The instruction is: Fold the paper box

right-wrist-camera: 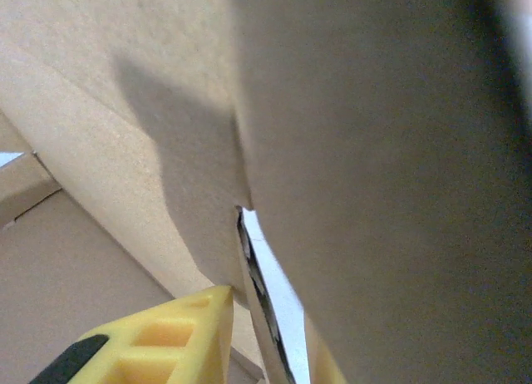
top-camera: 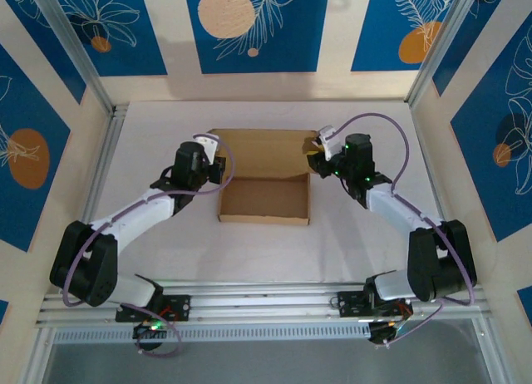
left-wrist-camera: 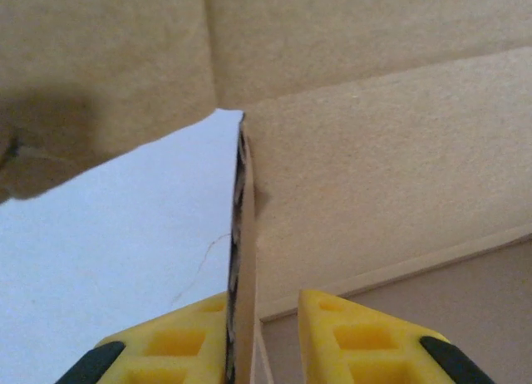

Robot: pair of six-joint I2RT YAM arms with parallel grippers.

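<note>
The paper box (top-camera: 264, 184) is plain brown cardboard, a shallow open tray in the middle of the white table with its lid panel (top-camera: 262, 150) raised at its back edge. My left gripper (top-camera: 218, 164) is at the tray's back left corner. In the left wrist view, the left side wall (left-wrist-camera: 246, 234) stands between the yellow fingers (left-wrist-camera: 332, 334) of the gripper (left-wrist-camera: 263, 299); one finger touches it and the other is a small gap away. My right gripper (top-camera: 316, 158) is at the back right corner. Its jaws (right-wrist-camera: 268, 309) straddle the right side wall (right-wrist-camera: 253, 276), and a flap (right-wrist-camera: 382, 193) hides the outer finger.
Aluminium rails (top-camera: 249, 305) run along the near edge and up both sides of the white table (top-camera: 166, 243). Blue and cream patterned panels (top-camera: 249, 27) wall in the back and sides. Both arms' bases (top-camera: 91, 263) sit near the front corners.
</note>
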